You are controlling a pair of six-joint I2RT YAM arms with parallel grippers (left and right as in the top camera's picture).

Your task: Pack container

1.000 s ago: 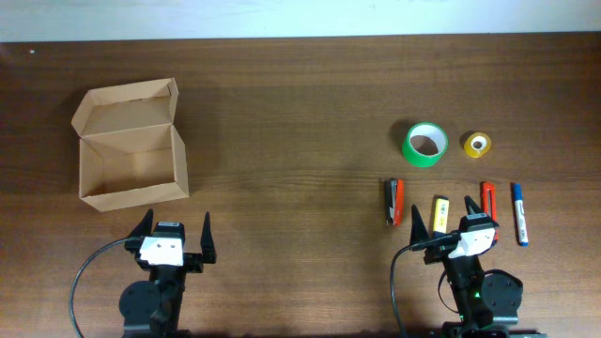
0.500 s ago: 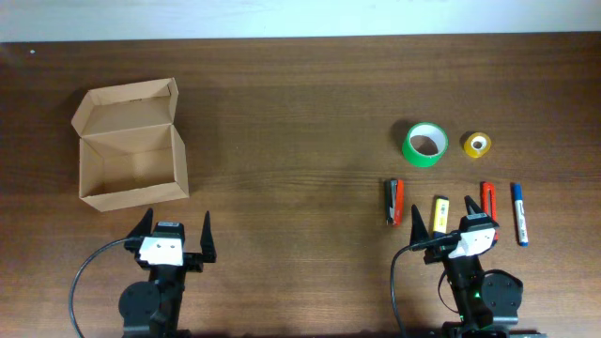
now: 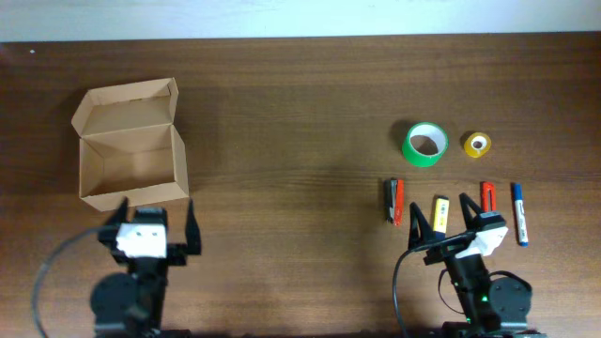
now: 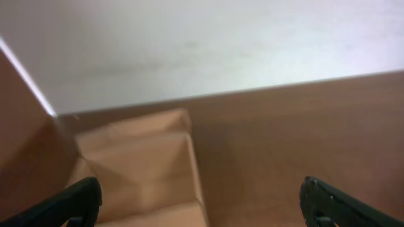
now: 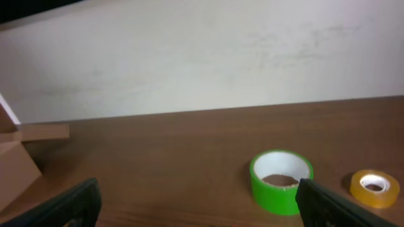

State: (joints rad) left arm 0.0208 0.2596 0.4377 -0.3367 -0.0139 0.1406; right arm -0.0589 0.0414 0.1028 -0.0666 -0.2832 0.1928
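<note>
The tan cardboard container [image 3: 131,169] stands open at the left, its flap lid raised at the back; it also shows in the left wrist view [image 4: 142,170]. My left gripper [image 3: 155,218] is open and empty just in front of it. My right gripper [image 3: 443,216] is open and empty near the front right, just in front of a row of small items. A green tape roll [image 3: 425,144] and a small yellow tape roll [image 3: 477,144] lie beyond it; both show in the right wrist view, green [image 5: 281,181] and yellow [image 5: 374,187].
An orange-and-black stapler [image 3: 393,201], a yellow marker [image 3: 439,212], a red marker [image 3: 488,199] and a blue marker [image 3: 518,213] lie in a row at the right. A white wall [image 5: 202,57] runs along the table's far edge.
My left gripper has moved left and toward the container. My right gripper has shifted slightly and turned a little. The objects have not moved.
</note>
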